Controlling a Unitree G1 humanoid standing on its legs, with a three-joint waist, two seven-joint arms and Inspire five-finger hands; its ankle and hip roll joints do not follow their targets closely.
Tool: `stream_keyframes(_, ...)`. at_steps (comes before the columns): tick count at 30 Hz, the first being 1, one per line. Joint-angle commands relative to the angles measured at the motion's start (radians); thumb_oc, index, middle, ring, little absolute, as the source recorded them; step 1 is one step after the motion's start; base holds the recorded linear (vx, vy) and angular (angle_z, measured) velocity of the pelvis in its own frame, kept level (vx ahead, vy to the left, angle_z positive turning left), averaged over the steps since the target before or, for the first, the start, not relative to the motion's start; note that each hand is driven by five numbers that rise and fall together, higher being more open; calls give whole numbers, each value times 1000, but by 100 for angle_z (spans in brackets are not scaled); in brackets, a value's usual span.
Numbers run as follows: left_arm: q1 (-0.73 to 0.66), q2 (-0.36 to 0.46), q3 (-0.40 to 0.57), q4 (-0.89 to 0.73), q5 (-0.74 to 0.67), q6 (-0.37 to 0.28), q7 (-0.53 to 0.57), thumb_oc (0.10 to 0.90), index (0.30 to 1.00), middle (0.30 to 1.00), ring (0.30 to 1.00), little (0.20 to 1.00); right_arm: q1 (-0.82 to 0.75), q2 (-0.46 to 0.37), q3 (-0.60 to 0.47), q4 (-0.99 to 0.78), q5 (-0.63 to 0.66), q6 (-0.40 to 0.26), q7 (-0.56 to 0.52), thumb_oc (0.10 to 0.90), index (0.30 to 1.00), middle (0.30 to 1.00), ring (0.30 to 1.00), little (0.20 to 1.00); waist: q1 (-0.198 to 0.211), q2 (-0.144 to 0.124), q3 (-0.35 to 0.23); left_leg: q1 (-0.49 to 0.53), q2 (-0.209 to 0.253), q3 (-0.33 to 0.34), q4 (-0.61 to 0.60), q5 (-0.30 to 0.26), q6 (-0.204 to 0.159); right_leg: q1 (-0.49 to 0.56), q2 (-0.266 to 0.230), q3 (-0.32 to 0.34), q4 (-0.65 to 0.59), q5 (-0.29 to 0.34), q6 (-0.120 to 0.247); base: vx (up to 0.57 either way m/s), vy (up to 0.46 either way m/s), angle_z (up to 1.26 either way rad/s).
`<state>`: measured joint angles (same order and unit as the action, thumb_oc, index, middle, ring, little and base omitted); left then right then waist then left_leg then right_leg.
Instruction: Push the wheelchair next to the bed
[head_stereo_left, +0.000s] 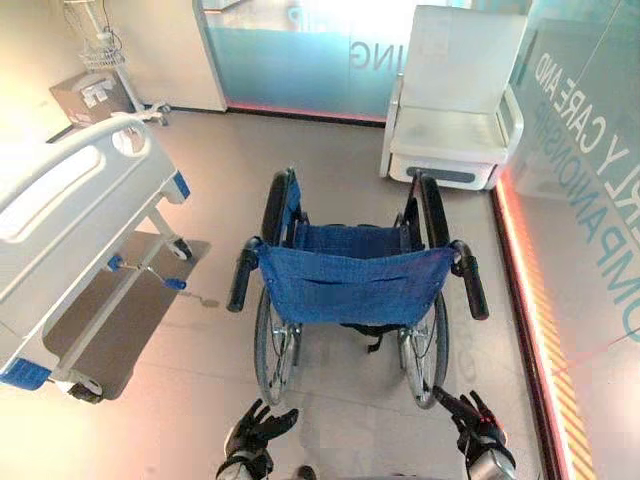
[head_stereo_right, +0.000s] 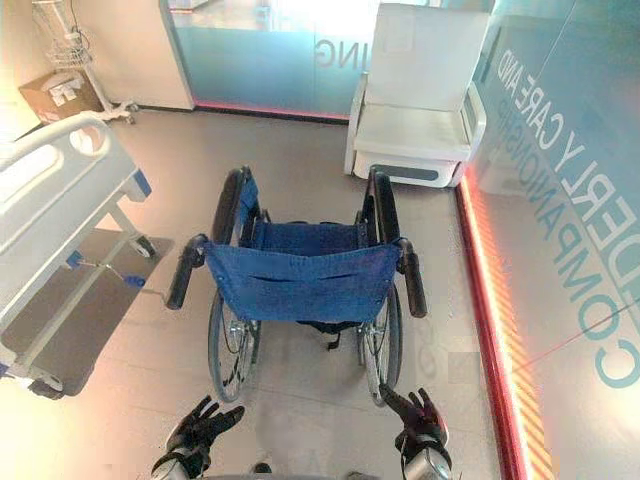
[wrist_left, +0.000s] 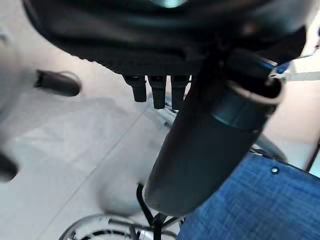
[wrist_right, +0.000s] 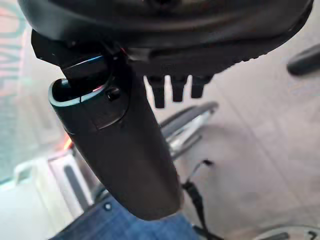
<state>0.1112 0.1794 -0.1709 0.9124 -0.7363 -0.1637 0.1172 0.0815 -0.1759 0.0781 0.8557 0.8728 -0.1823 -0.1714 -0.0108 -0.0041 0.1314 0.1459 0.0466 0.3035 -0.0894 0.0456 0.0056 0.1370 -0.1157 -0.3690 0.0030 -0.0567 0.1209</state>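
Observation:
A wheelchair with a blue cloth seat and backrest stands in the middle of the floor, its back turned to me. Its black push handles stick out at the left and the right. The white hospital bed runs along the left side, a short gap from the chair. My left hand is open, low behind the left rear wheel, touching nothing. Behind the right rear wheel my right hand is open too. The left wrist view shows the blue backrest past my thumb.
A white armchair stands at the far right against a frosted glass wall. A glass wall with a red floor strip runs down the right side. A cardboard box and a wheeled stand sit beyond the bed.

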Motion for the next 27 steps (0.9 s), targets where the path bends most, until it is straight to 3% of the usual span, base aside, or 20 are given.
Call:
stream_keyframes(1, -49, 22, 7, -22, 82, -89, 28, 800, 900, 900, 900, 900, -59, -38, -69, -22, -24, -63, 7, 800, 900, 900, 900, 900, 11, -1, -16, 24, -31, 7, 40, -117, -24, -12, 15, 6, 4, 15, -7, -72, -67, 23)
stream_keyframes(13, -59, 1, -21, 8, 73, -126, -20, 800, 900, 900, 900, 900, -66, -15, -25, 20, -32, -40, 72, 800, 900, 900, 900, 900, 18, -9, -24, 39, -40, 8, 26, -119, -14, -9, 13, 9, 1, 24, 1, 8, 0, 0)
stream_keyframes(18, -70, 13, 1, -8, 41, -165, 35, 800, 900, 900, 900, 900, -78, -30, -31, -22, -38, -43, 38, 800, 900, 900, 900, 900, 15, -10, -21, 49, -42, 9, 20, -118, -13, -7, 13, 11, 1, 28, 4, 0, 0, 0)
stream_keyframes(22, -93, 72, 89, -80, -12, -191, 83, 800, 900, 900, 900, 900, -95, -99, -88, -111, -28, -44, -6, 800, 900, 900, 900, 900, 12, -7, -20, 53, -42, 10, 19, -120, -10, -7, 11, 13, 3, 26, 3, -7, 25, -2)
stream_keyframes(27, -152, 202, 214, -177, -33, -221, 158, 800, 900, 900, 900, 900, -138, -249, -202, -171, -29, -61, -10, 800, 900, 900, 900, 900, 8, -1, -28, 52, -43, 12, 16, -119, -14, -4, 11, 14, 0, 22, 4, -11, 37, -1)
